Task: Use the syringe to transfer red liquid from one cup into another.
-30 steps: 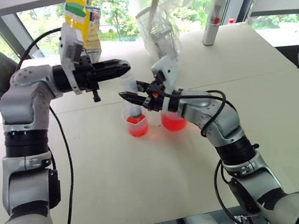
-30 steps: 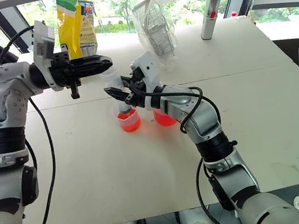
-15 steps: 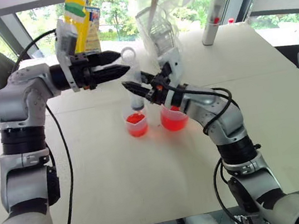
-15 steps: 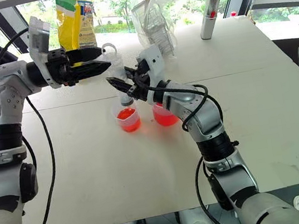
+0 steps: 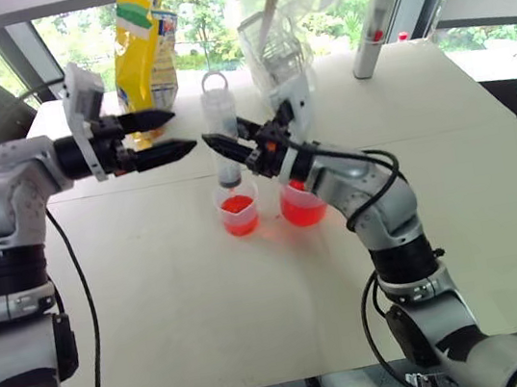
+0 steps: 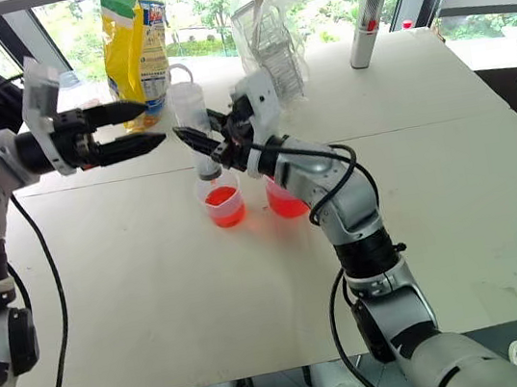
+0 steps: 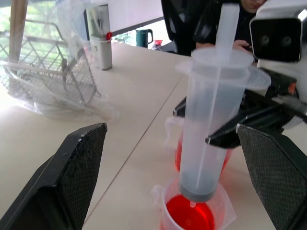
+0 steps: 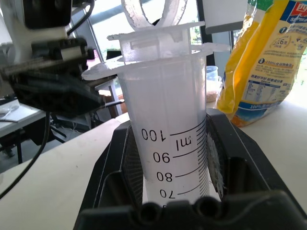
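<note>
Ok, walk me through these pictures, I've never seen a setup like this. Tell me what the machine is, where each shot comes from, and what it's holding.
This is a humanoid robot with two arms, each ending in a two-fingered black gripper. Two pictures come from cameras in its head, looking down over a table; the other two come from a camera on each wrist. The right gripper is shut on a large clear syringe, held upright with its tip over the smaller cup of red liquid. A larger beaker of red liquid stands beside it. The left gripper is open, holding nothing. Farther back are a yellow bag, a plastic-wrapped wire rack and a grey cylinder.
</note>
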You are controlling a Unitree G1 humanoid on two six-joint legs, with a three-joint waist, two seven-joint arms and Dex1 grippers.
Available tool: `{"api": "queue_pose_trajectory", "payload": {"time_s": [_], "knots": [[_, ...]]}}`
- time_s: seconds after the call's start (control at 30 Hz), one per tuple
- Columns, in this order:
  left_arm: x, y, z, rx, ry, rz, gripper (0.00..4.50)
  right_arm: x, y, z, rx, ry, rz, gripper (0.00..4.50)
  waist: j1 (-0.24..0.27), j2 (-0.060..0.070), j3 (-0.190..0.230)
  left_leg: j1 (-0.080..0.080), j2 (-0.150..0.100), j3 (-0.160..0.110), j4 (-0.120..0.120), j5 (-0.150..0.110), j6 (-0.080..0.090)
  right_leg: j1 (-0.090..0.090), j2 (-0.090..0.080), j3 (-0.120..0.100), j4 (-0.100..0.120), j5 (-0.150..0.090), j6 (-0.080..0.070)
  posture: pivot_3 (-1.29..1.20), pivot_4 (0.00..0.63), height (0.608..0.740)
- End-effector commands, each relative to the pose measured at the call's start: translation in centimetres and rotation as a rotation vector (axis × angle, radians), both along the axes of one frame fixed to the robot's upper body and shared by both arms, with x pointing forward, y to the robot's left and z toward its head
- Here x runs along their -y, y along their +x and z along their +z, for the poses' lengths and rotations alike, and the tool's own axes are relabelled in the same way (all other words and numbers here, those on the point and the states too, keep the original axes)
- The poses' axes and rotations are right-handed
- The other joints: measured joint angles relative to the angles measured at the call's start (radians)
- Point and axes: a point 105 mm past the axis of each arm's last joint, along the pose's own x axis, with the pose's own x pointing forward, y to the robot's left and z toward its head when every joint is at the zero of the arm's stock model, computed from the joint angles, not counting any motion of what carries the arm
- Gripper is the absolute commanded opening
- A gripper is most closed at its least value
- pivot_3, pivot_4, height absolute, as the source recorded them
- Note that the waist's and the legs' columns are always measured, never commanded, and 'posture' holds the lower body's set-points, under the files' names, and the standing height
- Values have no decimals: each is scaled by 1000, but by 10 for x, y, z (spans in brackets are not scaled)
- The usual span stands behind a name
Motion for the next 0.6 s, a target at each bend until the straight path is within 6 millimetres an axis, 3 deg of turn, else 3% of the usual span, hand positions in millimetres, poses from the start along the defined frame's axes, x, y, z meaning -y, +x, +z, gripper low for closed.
{"api": "queue_pose_trajectory", "payload": {"time_s": [0.03,0.1,0.17,0.27,0.4,0.47,0.6], "knots": [[7,-12,3,50,25,-41,4448,33,6,58,73,46,-109,1408,1,0,0,0,0,0,0,0,0,0,-1,0,0,0,0,0,150,739],[10,-16,-2,45,31,-53,4448,49,10,76,55,51,-159,1408,1,0,0,0,-1,1,0,0,0,0,-2,0,-1,0,0,0,150,739],[13,-20,-9,42,46,-75,4448,78,21,94,-4,40,-253,1408,0,0,0,0,-1,1,-1,0,0,0,-3,0,-1,0,0,0,150,739],[18,-26,-12,30,40,-111,4448,119,31,101,-125,-29,-387,1408,1,0,0,0,-1,1,-2,0,0,0,-4,1,-2,0,0,0,150,739],[23,-31,-14,24,36,-149,4448,157,36,76,-353,-175,-525,1408,-3,0,0,0,-1,3,-3,0,0,0,-3,1,-4,0,0,0,150,739],[25,-34,-17,22,48,-174,4448,175,37,52,-486,-236,-592,1408,-5,1,0,0,-2,3,-3,0,1,-1,-2,3,-4,0,0,0,150,739],[28,-35,-19,24,62,-193,4448,190,29,6,-705,-354,-619,1408,-4,1,0,1,-1,3,-5,0,1,-2,2,4,-4,0,-1,0,150,739]]}}
